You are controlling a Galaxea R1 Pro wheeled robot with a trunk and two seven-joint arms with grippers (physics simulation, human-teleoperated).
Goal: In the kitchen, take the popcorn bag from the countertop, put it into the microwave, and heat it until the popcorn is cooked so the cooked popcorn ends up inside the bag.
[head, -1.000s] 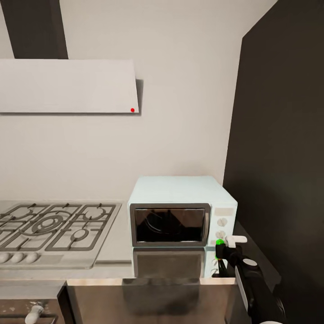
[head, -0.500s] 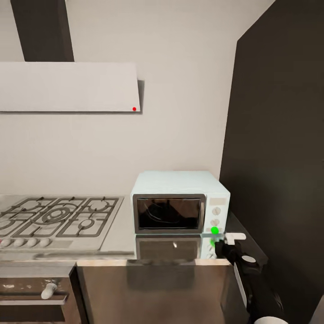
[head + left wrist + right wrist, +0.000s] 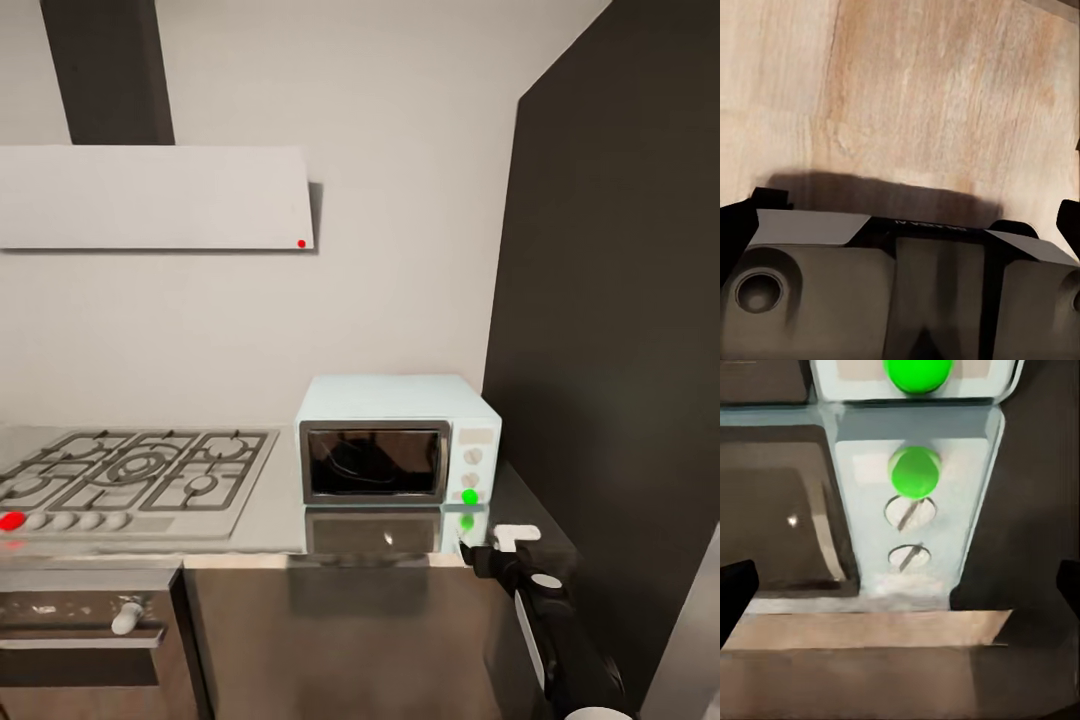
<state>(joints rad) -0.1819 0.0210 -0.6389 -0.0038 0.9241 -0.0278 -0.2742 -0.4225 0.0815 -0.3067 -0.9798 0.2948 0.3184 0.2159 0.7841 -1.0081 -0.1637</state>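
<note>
**Right gripper backs off, microwave light green**

Your right gripper (image 3: 503, 545) now hangs just in front of the small pale-blue box microwave (image 3: 398, 438) on the reflective steel bench (image 3: 270, 500), touching nothing; its black fingers sit wide apart in the right wrist view, holding nothing. Over the last second the microwave has shrunk in the head view, so you have rolled back. Its round light (image 3: 470, 496) glows green and the dark door is closed, which suggests heating is under way. I cannot make out the popcorn bag behind the glass. Your left gripper (image 3: 900, 217) points at light wood floor (image 3: 930, 97), spread and empty.
</note>
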